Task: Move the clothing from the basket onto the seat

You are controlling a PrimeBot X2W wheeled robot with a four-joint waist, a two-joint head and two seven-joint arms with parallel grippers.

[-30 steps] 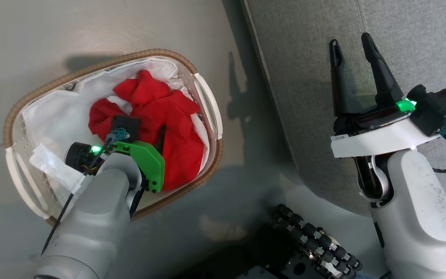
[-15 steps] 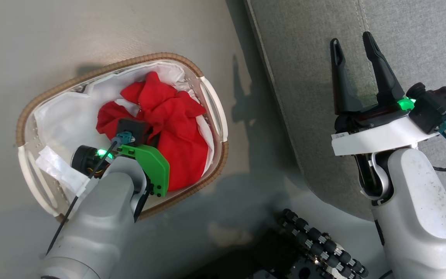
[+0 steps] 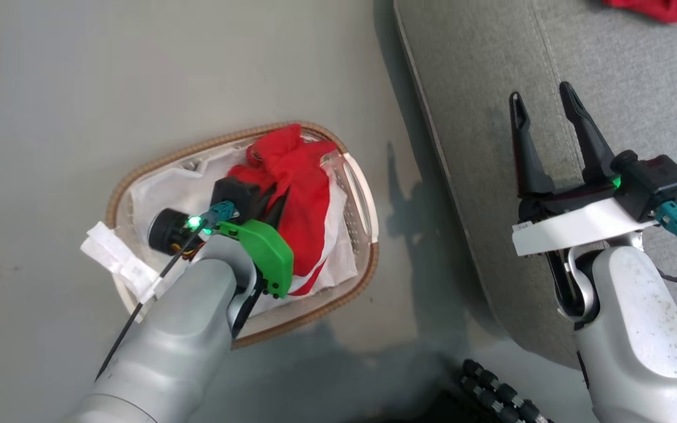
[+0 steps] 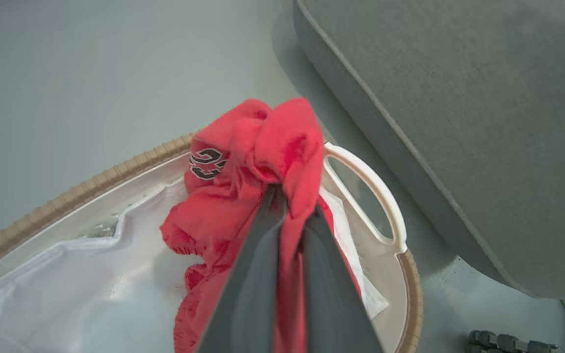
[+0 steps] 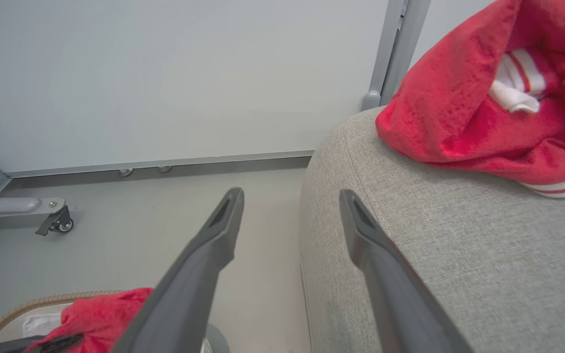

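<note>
My left gripper (image 3: 277,205) is shut on a bunch of bright red clothing (image 3: 294,176) and holds it up over the basket (image 3: 165,158), with the lower part of the fabric still trailing onto the white liner. In the left wrist view the two fingers pinch the red clothing (image 4: 243,196) at the left gripper (image 4: 292,196) tips, above the basket's rim (image 4: 115,169). A second red garment (image 5: 478,117) with white stripes lies on the grey seat (image 5: 434,235), also at the top edge (image 3: 662,9). My right gripper (image 3: 544,100) stands open over the seat (image 3: 479,88), holding nothing.
The basket stands on the grey floor just left of the seat's rounded edge (image 4: 385,132). My black-rollered base (image 3: 503,393) is at the bottom. A pale wall and a castered metal leg (image 5: 52,220) lie beyond the floor.
My left gripper has shut on the red clothing and lifted it into a bunch above the basket. The head camera has shifted. The right gripper stays open.
</note>
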